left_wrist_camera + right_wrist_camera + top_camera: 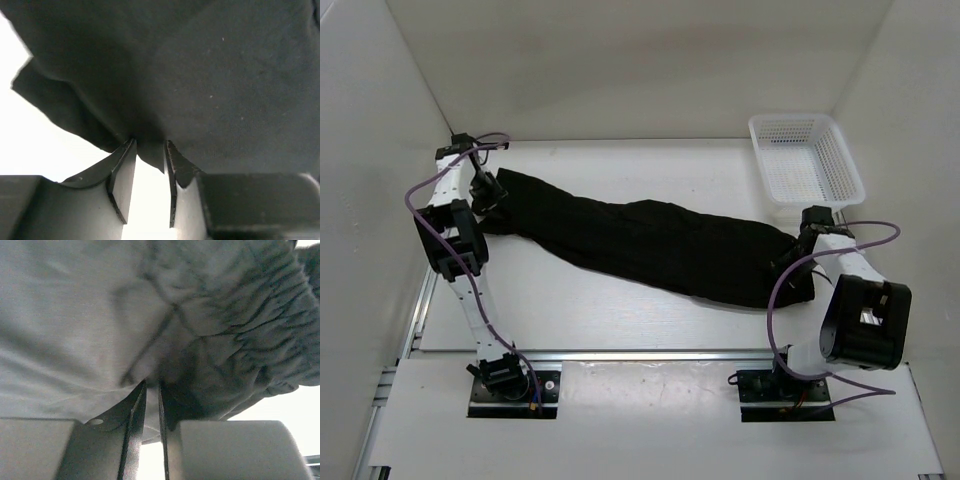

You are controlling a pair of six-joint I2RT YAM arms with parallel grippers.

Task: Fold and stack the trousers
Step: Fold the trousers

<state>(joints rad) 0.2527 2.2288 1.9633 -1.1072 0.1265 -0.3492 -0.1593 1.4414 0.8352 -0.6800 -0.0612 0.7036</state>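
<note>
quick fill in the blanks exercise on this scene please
The trousers are ___ in colour. The white basket sits at the far ___ corner of the table. The gathered waistband shows in the ___ wrist view.
Missing words: black; right; right.

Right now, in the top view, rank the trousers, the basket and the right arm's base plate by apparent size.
1. black trousers, largest by far
2. white mesh basket
3. right arm's base plate, smallest
</note>
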